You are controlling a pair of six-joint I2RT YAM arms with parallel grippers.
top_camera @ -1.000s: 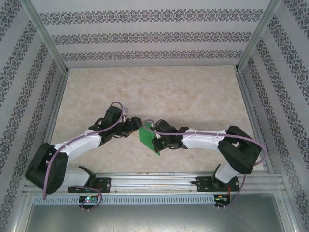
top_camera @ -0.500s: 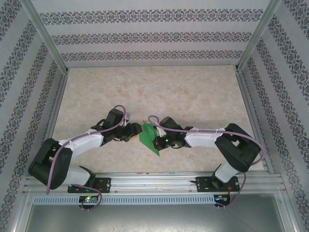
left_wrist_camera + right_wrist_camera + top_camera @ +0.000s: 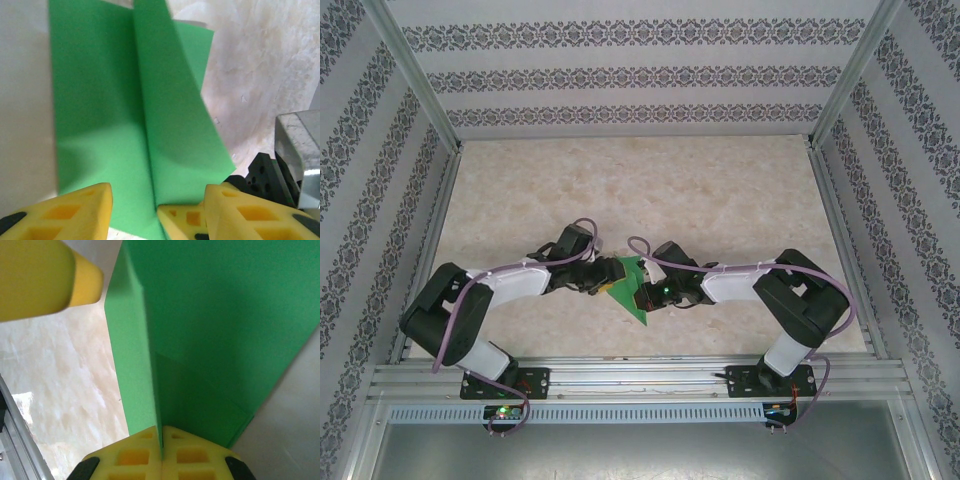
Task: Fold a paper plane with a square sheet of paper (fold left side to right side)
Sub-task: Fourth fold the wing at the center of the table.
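The square sheet of paper [image 3: 626,284] is found partly folded over the middle of the near half of the table [image 3: 650,190], between the two wrists. In the top view its long axis is seen to run from upper left to lower right. In the left wrist view the sheet [image 3: 100,125] is divided by a crease [image 3: 142,115] that runs straight away from the camera, and the panel on the right of that crease is raised off the flat one. Whether any corner rests on the table cannot be told, as the sheet is partly covered by the arms.

The sheet [image 3: 225,315] is pinched at its near edge, on the fold line, by the right gripper [image 3: 161,432], whose two pads are pressed together with the paper between them. The left gripper [image 3: 159,194] is spread wide, and the near edge of the sheet is straddled by its fingers, with no grip seen.

The coming move is judged to turn on this: the free panel lies on the side of the left gripper [image 3: 603,277], so it is best reached from there, while the crease is anchored by the right gripper [image 3: 640,297].
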